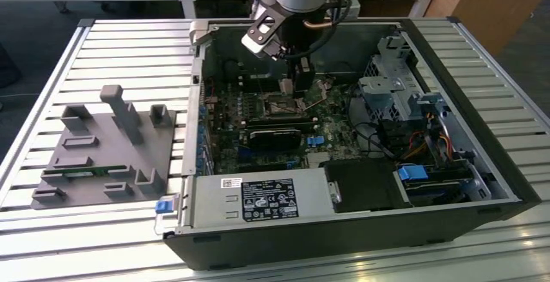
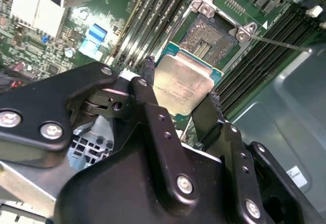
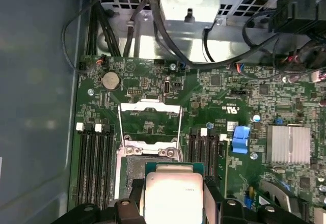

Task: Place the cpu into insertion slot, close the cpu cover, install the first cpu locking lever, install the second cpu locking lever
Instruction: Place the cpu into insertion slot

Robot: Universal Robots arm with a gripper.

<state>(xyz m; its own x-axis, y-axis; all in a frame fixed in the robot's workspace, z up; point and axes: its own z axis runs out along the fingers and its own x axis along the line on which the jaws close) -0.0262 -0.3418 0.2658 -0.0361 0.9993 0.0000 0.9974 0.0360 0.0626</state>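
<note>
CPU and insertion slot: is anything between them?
Nothing: in the second wrist view the cpu, held by the gripper, hangs right at the open insertion slot, stretch bare.

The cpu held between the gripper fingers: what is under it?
Under the cpu lies the open insertion slot: its dark centre and silvery rim show in the second wrist view. The cpu covers part of the slot, so whether they touch cannot be seen.

The cpu [image 3: 170, 196] is held partly over the insertion slot [image 3: 133, 169], which is flanked by memory slots [image 3: 94, 163] and bordered by the opened cpu cover [image 3: 150, 107].
</note>
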